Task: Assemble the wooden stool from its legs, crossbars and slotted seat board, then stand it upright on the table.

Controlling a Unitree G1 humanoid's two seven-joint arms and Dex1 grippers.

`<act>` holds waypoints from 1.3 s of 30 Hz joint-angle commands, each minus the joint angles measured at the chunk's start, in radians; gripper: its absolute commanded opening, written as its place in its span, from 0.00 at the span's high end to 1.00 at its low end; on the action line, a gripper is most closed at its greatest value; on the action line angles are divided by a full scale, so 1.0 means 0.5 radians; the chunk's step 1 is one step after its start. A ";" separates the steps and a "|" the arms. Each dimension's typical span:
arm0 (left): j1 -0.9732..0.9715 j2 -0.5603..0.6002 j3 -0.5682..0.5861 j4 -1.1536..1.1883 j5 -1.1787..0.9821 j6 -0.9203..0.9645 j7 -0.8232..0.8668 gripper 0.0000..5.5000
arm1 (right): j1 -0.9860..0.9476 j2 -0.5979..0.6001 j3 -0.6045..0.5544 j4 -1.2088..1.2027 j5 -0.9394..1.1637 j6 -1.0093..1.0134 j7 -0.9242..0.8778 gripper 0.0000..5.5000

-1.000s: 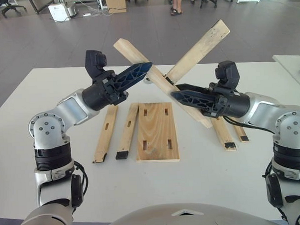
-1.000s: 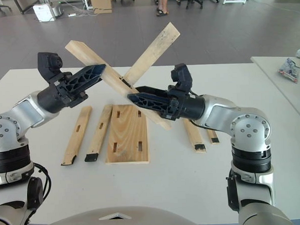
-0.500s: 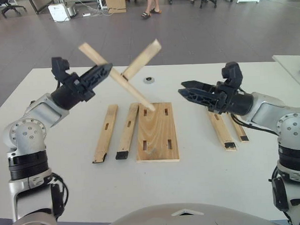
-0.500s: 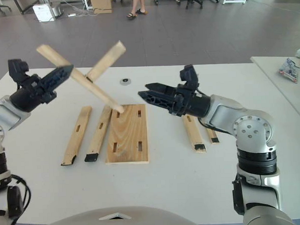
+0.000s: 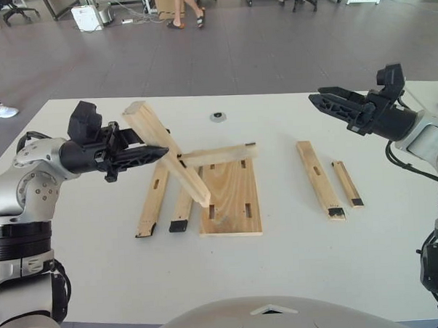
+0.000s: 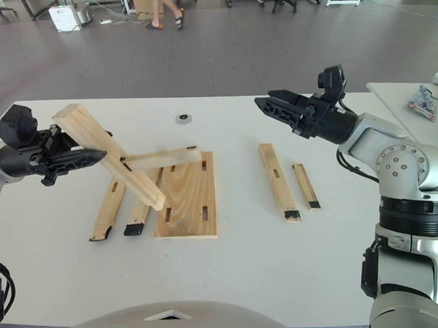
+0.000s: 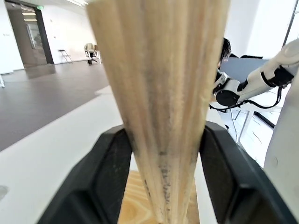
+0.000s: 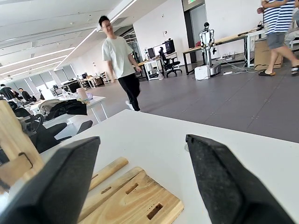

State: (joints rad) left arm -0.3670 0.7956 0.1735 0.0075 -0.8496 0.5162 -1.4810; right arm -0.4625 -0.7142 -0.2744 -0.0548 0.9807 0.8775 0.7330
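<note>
The leg with its joined crossbar leans over the left edge of the seat board [image 5: 231,200], which lies flat mid-surface [image 5: 295,248], the leg's low end in the air above the board. Only the left claw [image 5: 151,152] grips it, clamped on the steep leg's upper part. The joint could therefore twist, or the low end swing down and knock the two loose pieces [image 5: 153,196] just left of the board. The right claw [image 5: 316,94], fingers apart and empty, hangs well off at the far right, likely too far away to steady a slip.
</note>
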 commanded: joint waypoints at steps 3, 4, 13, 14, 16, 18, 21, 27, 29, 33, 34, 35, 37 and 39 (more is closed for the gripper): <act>0.043 -0.066 -0.036 0.051 0.124 -0.183 -0.108 0.62 | -0.076 0.026 0.008 0.036 -0.072 -0.029 0.034 0.38; 0.051 -0.089 -0.041 0.058 0.136 -0.210 -0.104 0.62 | -0.080 0.031 0.007 0.038 -0.082 -0.028 0.036 0.38; 0.191 -0.190 -0.031 -0.089 0.156 -0.240 0.023 0.62 | -0.115 0.044 0.006 0.074 -0.132 -0.021 0.065 0.38; 0.199 -0.192 -0.034 -0.109 0.153 -0.233 0.036 0.62 | -0.116 0.045 0.005 0.075 -0.134 -0.019 0.066 0.38; 0.216 -0.191 -0.039 -0.137 0.153 -0.225 0.052 0.62 | -0.115 0.048 0.001 0.075 -0.137 -0.016 0.068 0.38; 0.227 -0.188 -0.043 -0.164 0.157 -0.212 0.068 0.62 | -0.114 0.051 -0.004 0.077 -0.140 -0.014 0.069 0.38; 0.241 -0.172 -0.041 -0.206 0.148 -0.184 0.086 0.62 | -0.109 0.047 -0.017 0.078 -0.138 -0.012 0.069 0.38; 0.256 -0.143 -0.035 -0.249 0.155 -0.153 0.104 0.62 | -0.095 0.054 -0.030 0.064 -0.127 -0.006 0.060 0.38; 0.260 -0.130 -0.028 -0.254 0.157 -0.147 0.107 0.62 | -0.091 0.055 -0.032 0.061 -0.124 -0.003 0.059 0.38; 0.260 -0.118 -0.014 -0.246 0.169 -0.162 0.118 0.62 | -0.084 0.061 -0.032 0.054 -0.120 0.000 0.057 0.38; 0.260 -0.114 -0.004 -0.242 0.166 -0.162 0.122 0.62 | -0.082 0.061 -0.033 0.053 -0.120 0.001 0.057 0.38; 0.262 -0.113 0.001 -0.239 0.166 -0.165 0.123 0.62 | -0.080 0.062 -0.035 0.052 -0.120 0.003 0.056 0.38; 0.275 -0.114 0.006 -0.240 0.169 -0.172 0.124 0.62 | -0.077 0.064 -0.035 0.050 -0.121 0.004 0.056 0.38; 0.285 -0.115 0.008 -0.245 0.169 -0.174 0.126 0.62 | -0.076 0.064 -0.035 0.050 -0.122 0.004 0.059 0.38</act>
State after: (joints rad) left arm -0.2319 0.7217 0.1656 -0.1041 -0.7747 0.4317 -1.4284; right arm -0.5012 -0.6863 -0.2798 -0.0178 0.9167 0.8691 0.7619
